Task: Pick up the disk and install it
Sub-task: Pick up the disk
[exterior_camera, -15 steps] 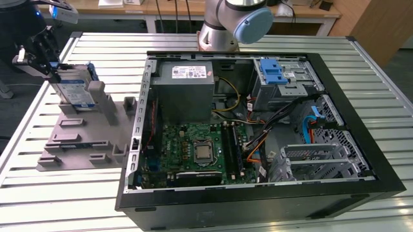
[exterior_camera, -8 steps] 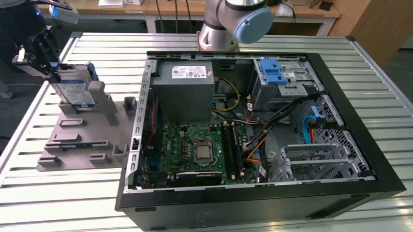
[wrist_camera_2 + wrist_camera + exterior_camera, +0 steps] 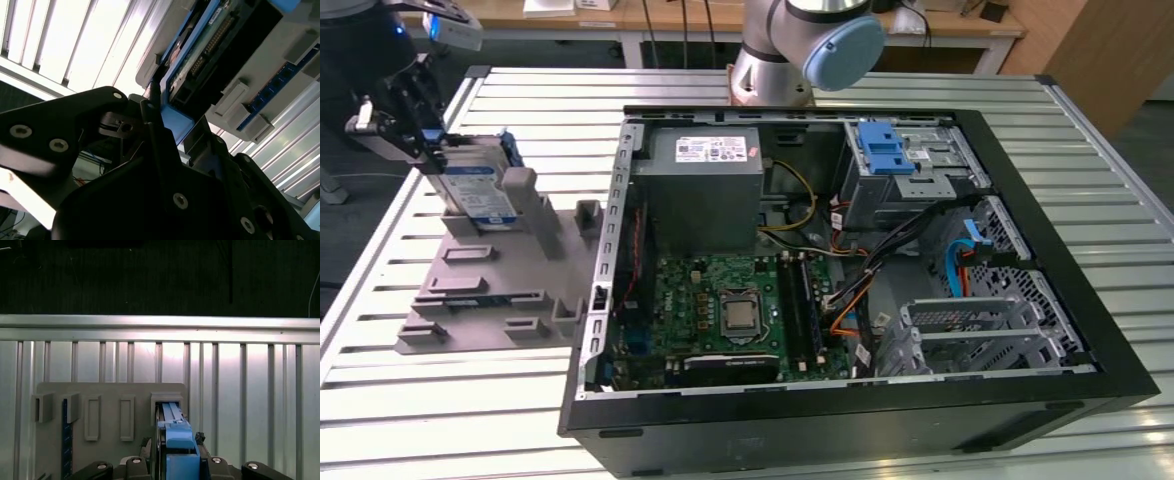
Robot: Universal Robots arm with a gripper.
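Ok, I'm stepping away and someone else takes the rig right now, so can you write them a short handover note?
Gripper: at the upper end of the disk, on the exterior view's left; whether it grips cannot be told.
Disk: upright in a slot of the grey holder, outside the open computer case.
Done: gripper is at the disk.
Left: lifting it out, installing it in the case.
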